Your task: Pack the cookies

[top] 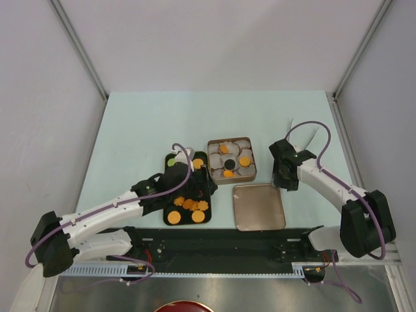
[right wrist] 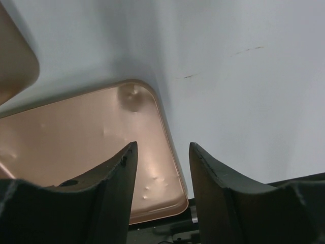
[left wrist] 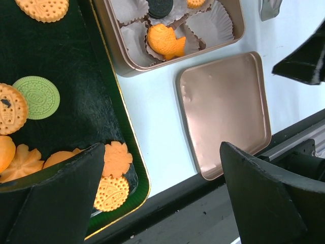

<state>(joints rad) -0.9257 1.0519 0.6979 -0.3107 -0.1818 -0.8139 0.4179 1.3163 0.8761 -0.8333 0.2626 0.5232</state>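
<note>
Left pincer (left wrist: pixel 161 152) gapes wide, empty, above the cookies (left wrist: pixel 116 158) on the black tray (left wrist: pixel 76 76); right pincer (right wrist: pixel 162 147), narrower, empty, hovers over the copper lid's (right wrist: pixel 76 137) edge.

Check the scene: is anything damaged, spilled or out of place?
Only the lid shows small dents or marks near its corners. No cookies lie loose on the table; all sit in the tray or tin.
</note>
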